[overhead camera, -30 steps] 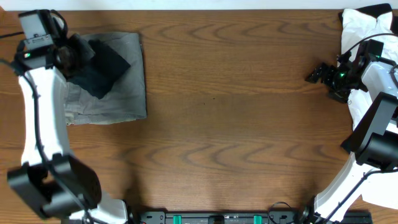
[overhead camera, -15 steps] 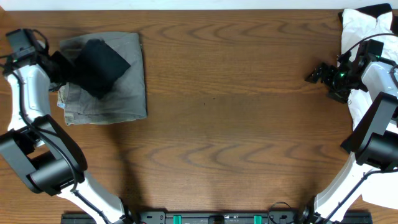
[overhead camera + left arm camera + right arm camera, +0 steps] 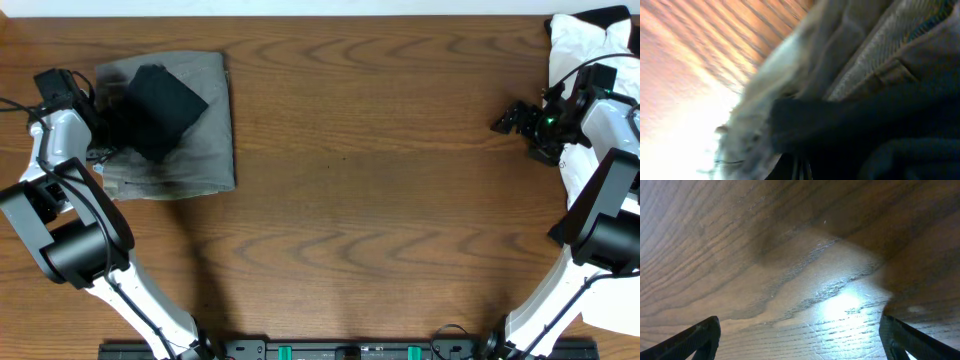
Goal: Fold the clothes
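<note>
The clothes, a black T-shirt (image 3: 160, 105), lie folded into a small bundle on top of grey-green trousers (image 3: 195, 150) at the far left of the table. My left gripper (image 3: 108, 108) is shut at the bundle's left edge. The left wrist view is blurred: dark shirt fabric (image 3: 865, 125) fills the space right at the jaws, with trouser cloth (image 3: 880, 45) above it. Whether any fabric is pinched does not show. My right gripper (image 3: 505, 120) stands wide open over bare wood at the far right, and its fingers (image 3: 695, 340) have nothing between them.
A white garment (image 3: 590, 50) is heaped at the back right corner, behind the right arm. The brown wooden table (image 3: 380, 200) stretches between the two arms. The trousers reach close to the table's back edge.
My left arm has swung off the black bundle to its left side, then edged back toward it. The bundle and trousers have hardly shifted. The right arm has not moved.
</note>
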Action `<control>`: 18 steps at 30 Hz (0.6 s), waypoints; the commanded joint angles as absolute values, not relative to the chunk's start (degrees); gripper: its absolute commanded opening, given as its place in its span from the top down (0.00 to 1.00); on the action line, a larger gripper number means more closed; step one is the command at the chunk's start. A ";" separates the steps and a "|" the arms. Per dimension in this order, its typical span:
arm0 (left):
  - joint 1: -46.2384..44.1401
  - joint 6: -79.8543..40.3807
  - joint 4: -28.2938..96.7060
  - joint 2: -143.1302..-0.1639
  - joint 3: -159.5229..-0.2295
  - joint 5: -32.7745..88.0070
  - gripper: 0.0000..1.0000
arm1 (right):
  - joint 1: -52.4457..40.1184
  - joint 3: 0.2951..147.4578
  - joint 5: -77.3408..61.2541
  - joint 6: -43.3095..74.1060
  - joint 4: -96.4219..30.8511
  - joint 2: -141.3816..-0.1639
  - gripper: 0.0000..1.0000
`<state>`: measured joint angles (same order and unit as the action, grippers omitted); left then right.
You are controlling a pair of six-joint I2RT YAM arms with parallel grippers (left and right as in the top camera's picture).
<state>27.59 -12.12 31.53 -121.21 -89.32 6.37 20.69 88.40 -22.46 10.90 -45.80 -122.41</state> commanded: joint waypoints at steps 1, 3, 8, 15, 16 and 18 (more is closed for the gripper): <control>28.01 -10.79 31.33 -113.84 -90.13 0.67 0.94 | 20.82 89.08 -22.46 10.68 -45.87 -122.45 0.01; 27.79 -11.75 31.46 -109.25 -90.13 1.02 0.93 | 20.82 89.08 -22.46 10.68 -45.87 -122.45 0.01; 27.31 -12.25 34.33 -102.39 -90.13 11.20 0.89 | 20.82 89.08 -22.46 10.68 -45.87 -122.45 0.01; 27.46 -8.56 35.07 -106.76 -89.89 28.01 0.90 | 20.82 89.08 -22.46 10.68 -45.87 -122.45 0.01; 27.64 -8.56 35.05 -108.09 -89.89 29.17 0.90 | 20.82 89.08 -22.46 10.68 -45.87 -122.45 0.01; 28.03 -8.58 34.98 -111.33 -89.89 30.04 0.92 | 20.82 89.08 -22.46 10.68 -45.87 -122.45 0.01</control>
<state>27.55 -10.00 34.59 -106.69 -90.37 23.97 20.69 88.40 -22.44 10.90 -45.80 -122.41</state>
